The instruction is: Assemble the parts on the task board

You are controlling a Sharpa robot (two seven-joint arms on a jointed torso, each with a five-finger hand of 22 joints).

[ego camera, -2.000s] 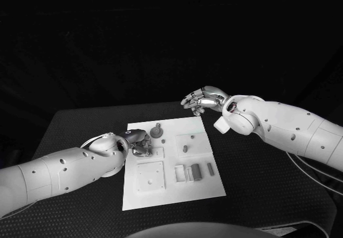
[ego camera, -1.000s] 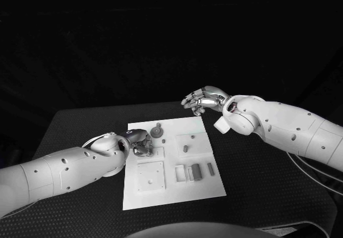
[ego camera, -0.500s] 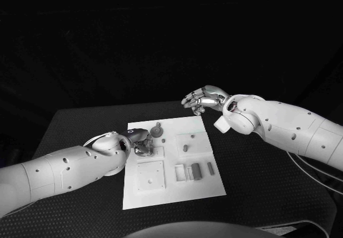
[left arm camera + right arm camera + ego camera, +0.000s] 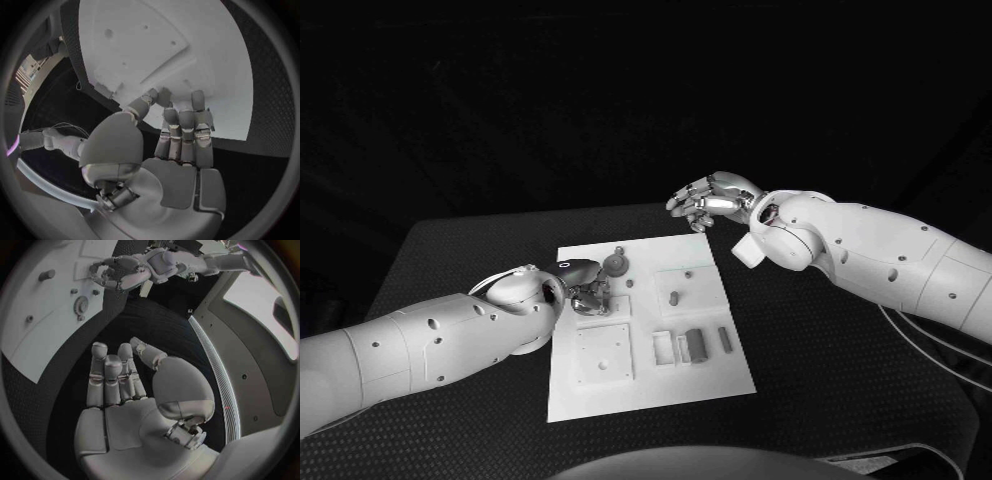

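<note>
The board (image 4: 646,330) lies mid-desk (image 4: 459,250), grey parts (image 4: 689,345) spread over it. The left hand (image 4: 586,290) sits over the board's 10 o'clock edge, fingers (image 4: 181,127) curled; whether they pinch a part I cannot tell. The right hand (image 4: 711,200) hovers off the board's 1 o'clock corner, fingers (image 4: 109,377) loosely curled, close together, holding nothing.

White left arm reaching in low, its silver many-fingered left hand (image 4: 584,292) with fingers curled downward, white right arm raised, silver right hand (image 4: 714,201) loosely curled, holding nothing
</note>
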